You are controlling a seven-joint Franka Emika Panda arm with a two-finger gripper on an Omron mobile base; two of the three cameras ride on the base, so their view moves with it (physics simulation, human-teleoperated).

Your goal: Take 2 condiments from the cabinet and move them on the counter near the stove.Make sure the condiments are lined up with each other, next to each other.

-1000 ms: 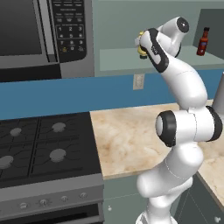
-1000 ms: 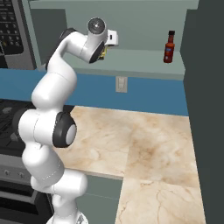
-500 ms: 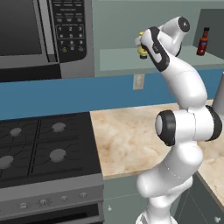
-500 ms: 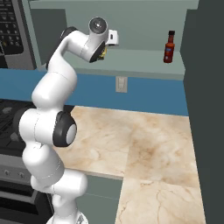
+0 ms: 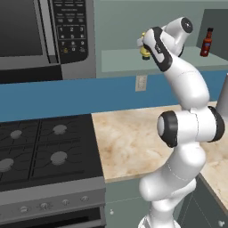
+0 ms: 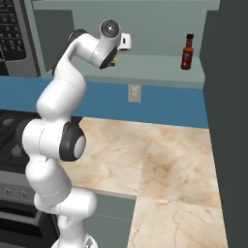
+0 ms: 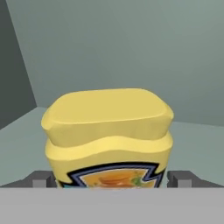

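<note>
The squat yellow mustard bottle [image 7: 107,131] stands upright on the cabinet shelf [image 5: 118,60], right in front of the hand camera. My gripper [image 7: 109,179] is shut on the bottle, one fingertip [image 7: 41,179] pressed against each of its sides near the label. From the base, the gripper [image 5: 143,46] is up at shelf height with a bit of yellow bottle [image 5: 145,55] showing past the wrist. The slim hot-sauce bottle [image 5: 205,42] with a dark cap stands farther right on the same shelf [image 6: 155,65], apart from the hand, and shows as the hot-sauce bottle [image 6: 187,52] near the dark side panel.
The marbled counter [image 5: 129,142] lies below the shelf, with the black stove [image 5: 44,151] to its left and a microwave [image 5: 40,35] above the stove. A wall outlet [image 5: 140,83] sits on the blue backsplash. The cabinet's dark side panel [image 6: 227,121] bounds the right.
</note>
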